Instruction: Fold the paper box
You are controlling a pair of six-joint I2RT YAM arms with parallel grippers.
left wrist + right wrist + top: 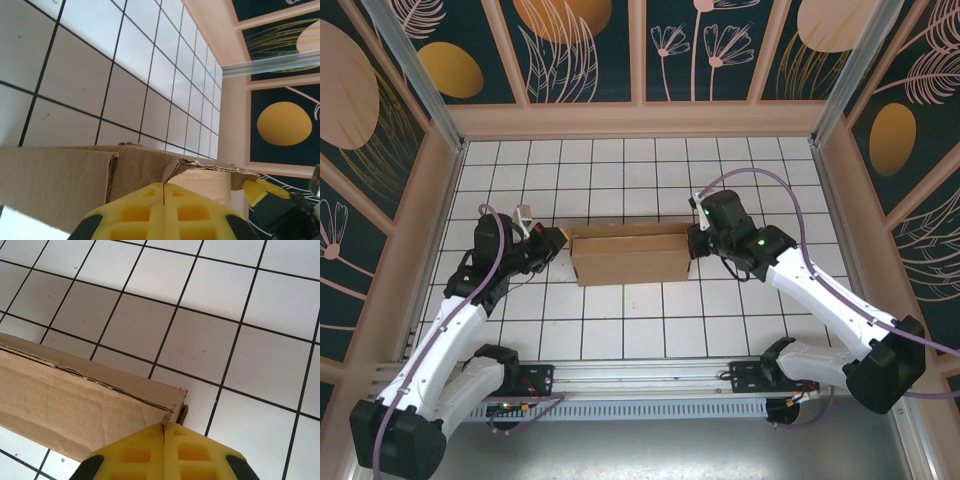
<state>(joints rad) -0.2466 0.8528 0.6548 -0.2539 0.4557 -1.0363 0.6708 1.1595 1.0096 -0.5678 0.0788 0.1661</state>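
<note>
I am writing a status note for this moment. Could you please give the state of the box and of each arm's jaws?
box: folded up into a long shape, held up off the table between the two arms.
left jaws: shut, tips at the box's left end, the cardboard's edge between them.
right jaws: shut, tips at the box's right end, the cardboard's edge between them.

From where I stand, no word, label, brand or number can be read anywhere. The paper box (pixel 628 257) is plain brown cardboard on every face I can see. The wall panels (pixel 585 45) carry only drawn leaves, flowers and round shapes, and the tiled worktop (pixel 650 325) only its black grid lines.
</note>
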